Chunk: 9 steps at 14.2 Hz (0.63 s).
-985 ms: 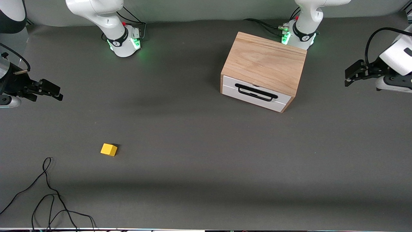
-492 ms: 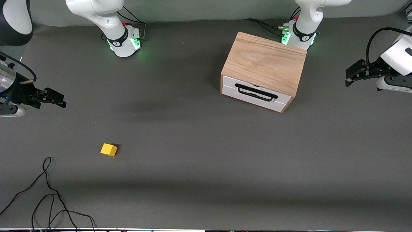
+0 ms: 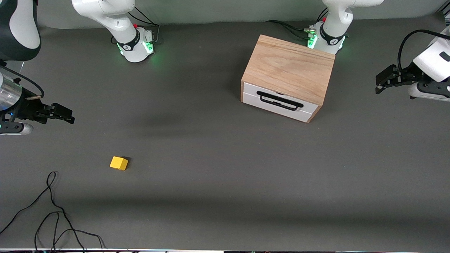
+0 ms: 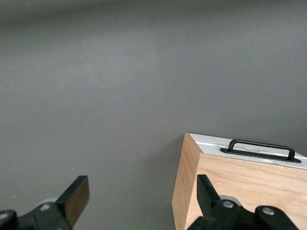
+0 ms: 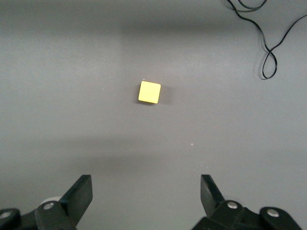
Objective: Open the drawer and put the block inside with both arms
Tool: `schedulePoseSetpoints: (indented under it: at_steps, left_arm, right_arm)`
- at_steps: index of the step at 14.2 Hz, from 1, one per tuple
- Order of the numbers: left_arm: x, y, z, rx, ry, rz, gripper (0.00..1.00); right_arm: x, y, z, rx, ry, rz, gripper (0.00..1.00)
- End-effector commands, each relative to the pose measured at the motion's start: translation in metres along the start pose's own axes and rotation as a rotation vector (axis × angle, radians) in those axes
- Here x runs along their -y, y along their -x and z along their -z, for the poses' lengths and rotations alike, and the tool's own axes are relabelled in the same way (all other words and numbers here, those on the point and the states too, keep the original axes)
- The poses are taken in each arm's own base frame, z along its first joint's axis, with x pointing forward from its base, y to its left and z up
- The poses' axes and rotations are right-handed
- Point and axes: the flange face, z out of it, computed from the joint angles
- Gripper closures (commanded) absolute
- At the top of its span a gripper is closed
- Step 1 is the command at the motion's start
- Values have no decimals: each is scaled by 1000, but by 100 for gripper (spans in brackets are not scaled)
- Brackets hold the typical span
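Front view: drawer (image 3: 277,102) is fully closed in the wooden box (image 3: 290,68), which stands at the left arm's end of the table. Its black handle (image 3: 279,100) runs lengthwise across the white front. Left gripper (image 3: 381,80) hangs over bare table beside the box, well apart from it. Block (image 3: 119,163) lies toward the right arm's end. Right gripper (image 3: 65,114) hangs over the table, apart from the block, and is clearly the nearer of the two to it.

Left wrist view: left fingers (image 4: 76,199) are spread, nothing between them. The box corner sits just ahead of one finger, with the handle off to that side, not between the jaws.

Right wrist view: right fingers (image 5: 81,194) are released and empty. The block lies ahead of the jaws, roughly centred between their lines.
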Motion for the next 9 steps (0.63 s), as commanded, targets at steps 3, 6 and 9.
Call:
schedulePoseSetpoints:
  at_steps: [3, 6, 9]
  left_arm:
    - [-3, 5, 4, 5, -19, -22, 0]
    - [-3, 5, 4, 5, -17, -20, 0]
    - [-4, 5, 4, 6, -22, -22, 0]
  right_arm:
    - [1, -12, -14, -4, 8, 2, 0]
    - [0, -18, -23, -7, 10, -1, 0]
    - [1, -22, -30, -10, 11, -1, 0]
